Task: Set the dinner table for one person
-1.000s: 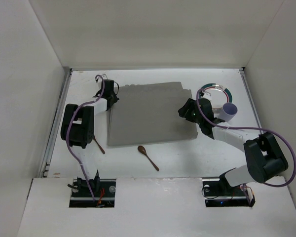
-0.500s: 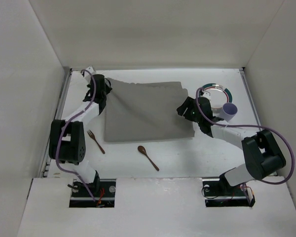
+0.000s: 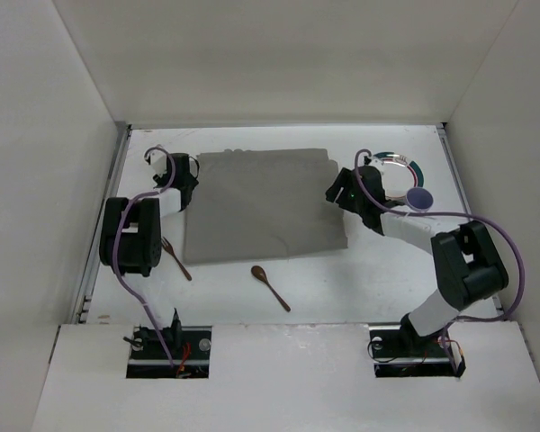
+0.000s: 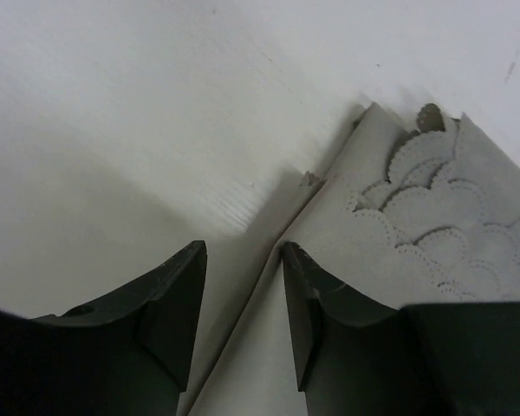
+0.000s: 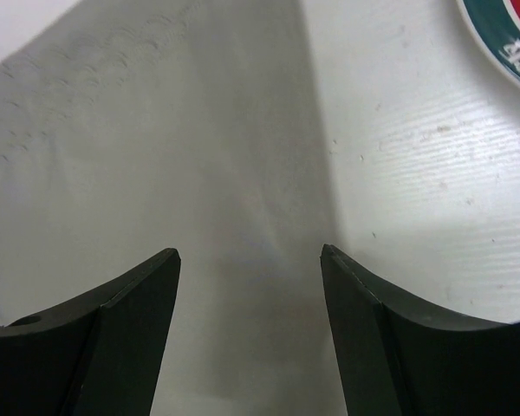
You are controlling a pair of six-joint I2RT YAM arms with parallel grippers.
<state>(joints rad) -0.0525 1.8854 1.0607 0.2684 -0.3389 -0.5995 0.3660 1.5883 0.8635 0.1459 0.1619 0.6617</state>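
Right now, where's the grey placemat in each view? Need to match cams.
Top external: placemat lies mid-table, between the two wrists.
Left wrist: placemat on the right side, scalloped corner showing.
Right wrist: placemat fills left and centre; plate at top right.
Shared landmark: the mat's edge against the white dinner table.

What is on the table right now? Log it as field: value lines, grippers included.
table: white, everything lies on it
placemat: grey cloth, spread flat mid-table
fork: off the placemat, by its near-left corner
spoon: off the placemat, in front of it
plate: green rim, right of the placemat
cup: purple, beside the plate
left gripper: open, at the placemat's left edge
right gripper: open, over the placemat's right edge
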